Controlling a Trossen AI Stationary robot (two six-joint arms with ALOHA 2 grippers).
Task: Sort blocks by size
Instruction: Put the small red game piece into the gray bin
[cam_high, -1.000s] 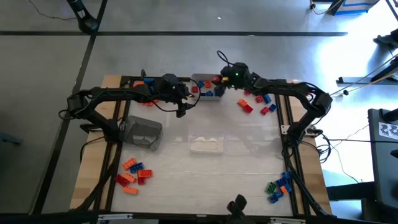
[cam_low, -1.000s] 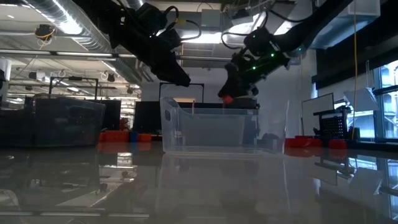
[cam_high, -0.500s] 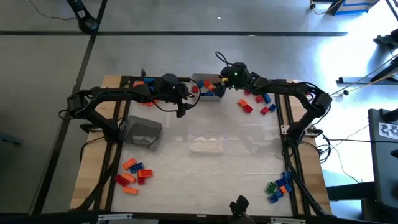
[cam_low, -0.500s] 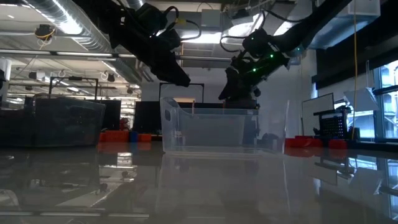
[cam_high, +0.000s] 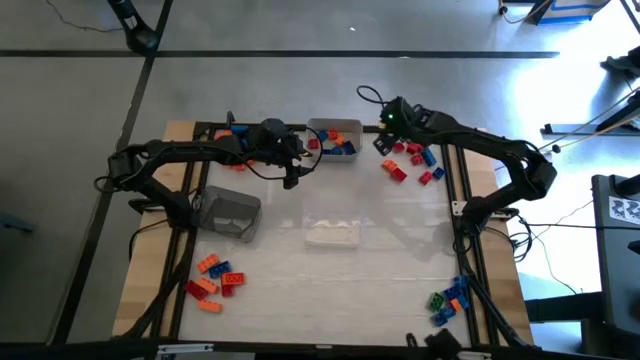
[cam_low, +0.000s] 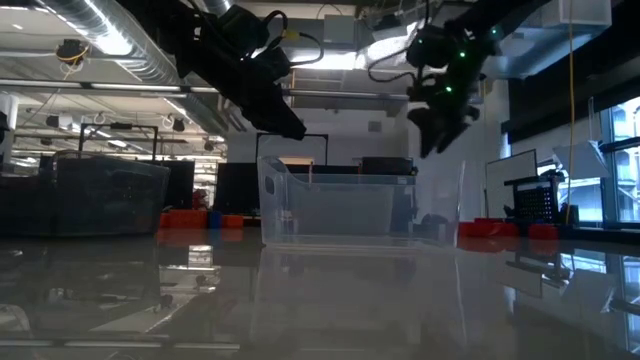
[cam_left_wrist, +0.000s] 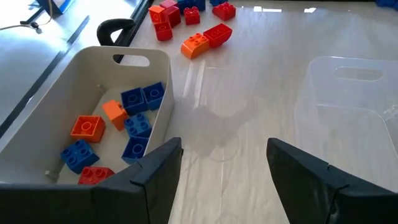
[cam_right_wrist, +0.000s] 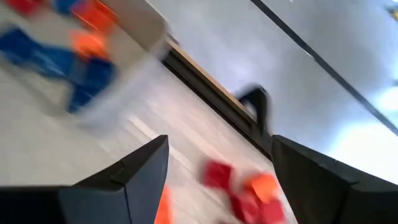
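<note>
A white tray (cam_high: 345, 123) at the table's far middle holds several blue, orange and red blocks (cam_left_wrist: 127, 127). A loose heap of red, orange and blue blocks (cam_high: 410, 162) lies to its right on the table. My right gripper (cam_high: 383, 140) hangs open and empty in the air between the tray and that heap, tipped downward; in its blurred wrist view, red and orange blocks (cam_right_wrist: 239, 186) lie ahead of its fingers. My left gripper (cam_high: 292, 172) hovers open and empty just left of the white tray (cam_left_wrist: 143, 53), above the table.
A clear tray (cam_high: 332, 232) stands mid-table, and a grey tray (cam_high: 228, 210) lies to its left. More block heaps lie near left (cam_high: 215, 280), near right (cam_high: 450, 300) and far left (cam_high: 235, 135). Bare tabletop lies around the clear tray.
My right gripper held an orange block over the white tray, let it go there, then rose, tipped more steeply down and swung toward the table's right edge, toward the loose heap. The left arm has kept still.
</note>
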